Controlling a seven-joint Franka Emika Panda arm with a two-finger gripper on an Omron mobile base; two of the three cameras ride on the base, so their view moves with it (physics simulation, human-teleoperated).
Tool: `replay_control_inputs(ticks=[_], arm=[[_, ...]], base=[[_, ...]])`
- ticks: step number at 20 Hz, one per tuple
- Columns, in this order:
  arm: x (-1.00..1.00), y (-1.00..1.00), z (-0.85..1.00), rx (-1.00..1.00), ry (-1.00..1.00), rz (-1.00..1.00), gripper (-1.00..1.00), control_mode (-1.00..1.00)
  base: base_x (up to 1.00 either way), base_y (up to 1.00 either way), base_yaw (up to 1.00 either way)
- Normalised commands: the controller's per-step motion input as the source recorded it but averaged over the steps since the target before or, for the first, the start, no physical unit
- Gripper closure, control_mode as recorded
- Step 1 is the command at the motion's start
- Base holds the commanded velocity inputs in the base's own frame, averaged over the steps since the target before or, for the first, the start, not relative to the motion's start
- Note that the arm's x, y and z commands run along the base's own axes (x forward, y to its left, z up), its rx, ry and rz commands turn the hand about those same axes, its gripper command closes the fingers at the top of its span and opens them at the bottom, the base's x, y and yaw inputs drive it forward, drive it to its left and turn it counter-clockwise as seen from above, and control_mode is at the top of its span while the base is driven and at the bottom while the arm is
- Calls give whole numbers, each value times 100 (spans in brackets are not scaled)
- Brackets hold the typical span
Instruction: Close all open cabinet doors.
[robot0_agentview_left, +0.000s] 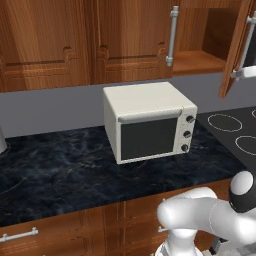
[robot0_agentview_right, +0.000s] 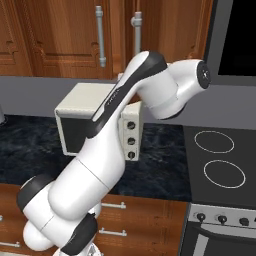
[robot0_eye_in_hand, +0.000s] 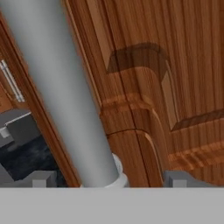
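Observation:
An open cabinet door (robot0_agentview_left: 234, 47) stands swung out at the upper right of the left base view, leaving a bare shelf compartment (robot0_agentview_left: 200, 55) exposed. Its long silver bar handle (robot0_eye_in_hand: 57, 87) runs slantwise through the hand view, with the door's notched wooden panel (robot0_eye_in_hand: 144, 100) right behind it. My gripper (robot0_eye_in_hand: 108, 179) straddles the handle's lower end. One fingertip (robot0_eye_in_hand: 41, 178) is on each side, both clear of the bar, so the gripper is open. Part of my white hand (robot0_agentview_left: 246, 73) shows by the door's lower edge. The neighbouring cabinet door (robot0_agentview_left: 132, 40) is closed.
A cream toaster oven (robot0_agentview_left: 150, 120) sits on the dark marble counter (robot0_agentview_left: 60, 170) below the cabinets. A black cooktop (robot0_agentview_left: 235, 130) lies to the right, with a dark appliance (robot0_agentview_right: 235, 35) above it. Drawer fronts (robot0_agentview_left: 20, 235) run under the counter.

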Motion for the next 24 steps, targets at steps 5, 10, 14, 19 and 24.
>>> replay_control_inputs(ticks=[5,10,14,19,24], arm=[[53,19,-13,0,0,-2,-100,-100],[53,28,-12,0,-2,-7,-100,-100],[53,31,-7,-2,-6,-12,-100,-100],[85,27,-5,-2,-3,-10,-100,-100],[84,11,-13,-5,0,-5,-100,-100]], base=[[0,0,0],[0,0,0],[0,0,0],[0,0,0],[0,0,0]])
